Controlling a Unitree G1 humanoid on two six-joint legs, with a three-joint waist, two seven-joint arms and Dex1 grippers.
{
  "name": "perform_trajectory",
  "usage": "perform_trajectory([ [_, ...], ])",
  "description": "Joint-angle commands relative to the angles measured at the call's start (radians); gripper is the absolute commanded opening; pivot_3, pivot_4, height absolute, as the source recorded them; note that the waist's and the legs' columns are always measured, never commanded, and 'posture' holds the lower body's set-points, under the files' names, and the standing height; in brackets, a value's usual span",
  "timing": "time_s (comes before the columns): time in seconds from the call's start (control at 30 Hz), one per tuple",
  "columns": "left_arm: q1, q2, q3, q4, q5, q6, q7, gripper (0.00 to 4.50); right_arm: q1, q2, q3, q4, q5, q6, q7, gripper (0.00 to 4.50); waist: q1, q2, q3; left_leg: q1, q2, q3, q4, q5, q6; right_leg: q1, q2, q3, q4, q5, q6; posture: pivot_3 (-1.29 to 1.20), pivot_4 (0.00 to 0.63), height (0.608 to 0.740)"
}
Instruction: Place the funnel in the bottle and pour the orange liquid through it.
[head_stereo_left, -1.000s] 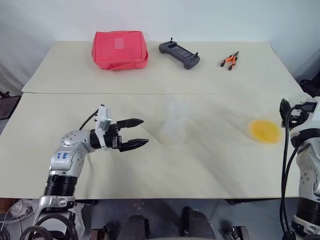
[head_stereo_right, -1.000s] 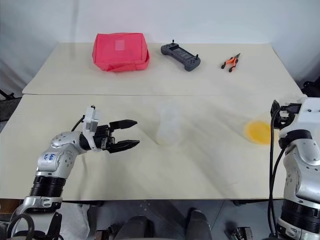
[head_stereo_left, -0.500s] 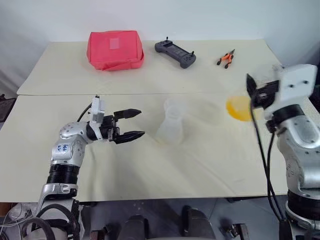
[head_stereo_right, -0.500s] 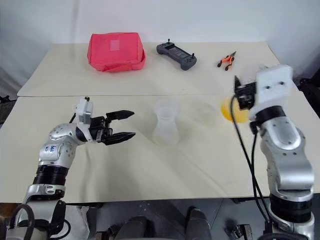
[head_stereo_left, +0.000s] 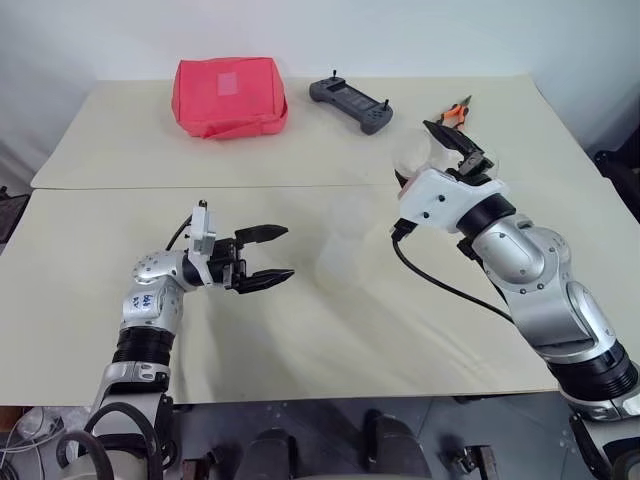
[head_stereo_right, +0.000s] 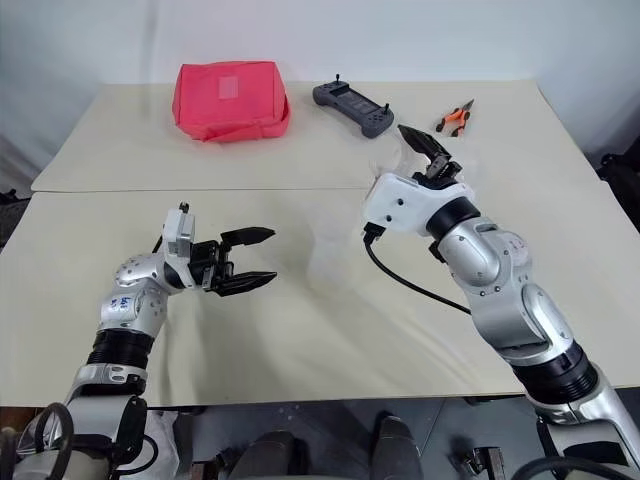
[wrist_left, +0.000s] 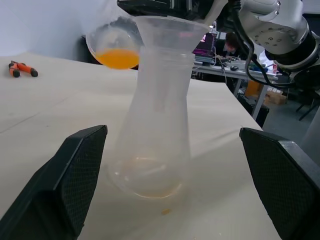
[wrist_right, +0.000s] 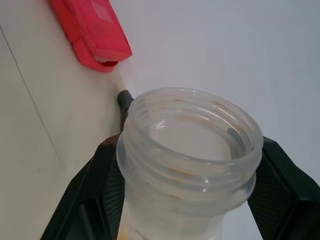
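With the funnel (wrist_left: 167, 35) seated in the bottle (wrist_left: 152, 135) at table centre, your right gripper (wrist_right: 187, 200), clenched on the jar of orange liquid (wrist_left: 117, 57), is hovering at its two o'clock; tip slowly over the rim. Left gripper (head_stereo_left: 262, 257) is waiting released at nine o'clock.

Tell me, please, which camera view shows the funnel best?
The left wrist view: the funnel sits close and clear in the neck of the bottle. Both eye views show it as a faint pale shape.
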Motion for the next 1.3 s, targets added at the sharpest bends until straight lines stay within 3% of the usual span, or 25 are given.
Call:
perform_trajectory([
  [0.03, -0.013, -0.002, 0.008, -0.009, 0.002, -0.015, 0.0, 4.5, -0.027, -0.004, -0.006, 0.0, -0.062, -0.071, 0.016, 2.81, 0.0, 0.0, 0.0, 0.0, 0.0, 0.0, 0.0, 0.0, 0.0, 0.0, 0.0, 0.0, 0.0, 0.0, 0.0, 0.0, 0.15, 0.74],
  [0.63, -0.025, -0.019, 0.011, -0.008, 0.002, -0.022, 0.011, 4.5, -0.125, 0.002, 0.013, 0.2, -0.322, -0.466, -0.025, 2.81, -0.024, 0.0, 0.0, 0.0, 0.0, 0.0, 0.0, 0.0, 0.0, -0.001, 0.0, 0.0, 0.0, 0.0, 0.0, 0.0, 0.15, 0.74],
  [1.3, -0.038, -0.026, 0.016, 0.02, -0.002, -0.035, 0.004, 4.5, -0.128, 0.029, -0.013, 0.219, -0.421, -0.613, -0.054, 2.81, -0.023, 0.0, 0.0, 0.0, 0.0, 0.0, 0.0, 0.0, 0.0, -0.001, 0.0, 0.0, 0.0, 0.0, 0.0, 0.0, 0.15, 0.74],
])
